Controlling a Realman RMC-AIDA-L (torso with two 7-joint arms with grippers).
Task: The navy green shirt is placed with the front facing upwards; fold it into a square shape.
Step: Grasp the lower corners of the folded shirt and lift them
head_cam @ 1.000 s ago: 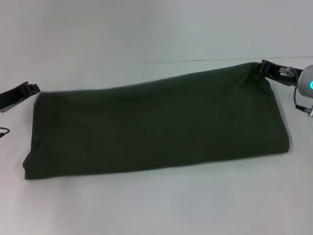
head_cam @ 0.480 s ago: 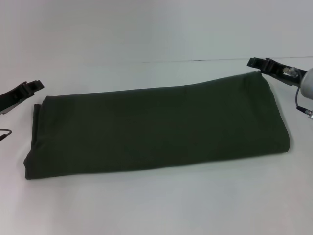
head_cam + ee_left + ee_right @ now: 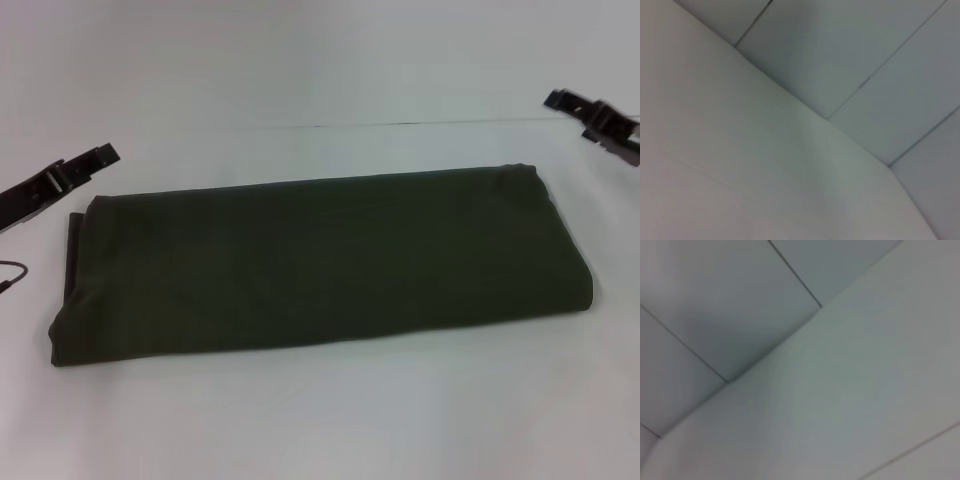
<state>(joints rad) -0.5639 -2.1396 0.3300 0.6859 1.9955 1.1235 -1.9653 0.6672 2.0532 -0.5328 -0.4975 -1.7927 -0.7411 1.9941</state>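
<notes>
Two grippers stand clear of the navy green shirt (image 3: 315, 265), which lies as a long folded band across the middle of the head view on the white table (image 3: 320, 420), its long axis running from the left edge to the right. The left gripper (image 3: 100, 155) is at upper left, just beyond the band's left far corner and the nearer of the two; the right gripper (image 3: 560, 100) is at upper right, well apart from the right far corner. Neither holds cloth, and their fingers are parted; in my judgement the remaining fold must bring one short end over the other.
</notes>
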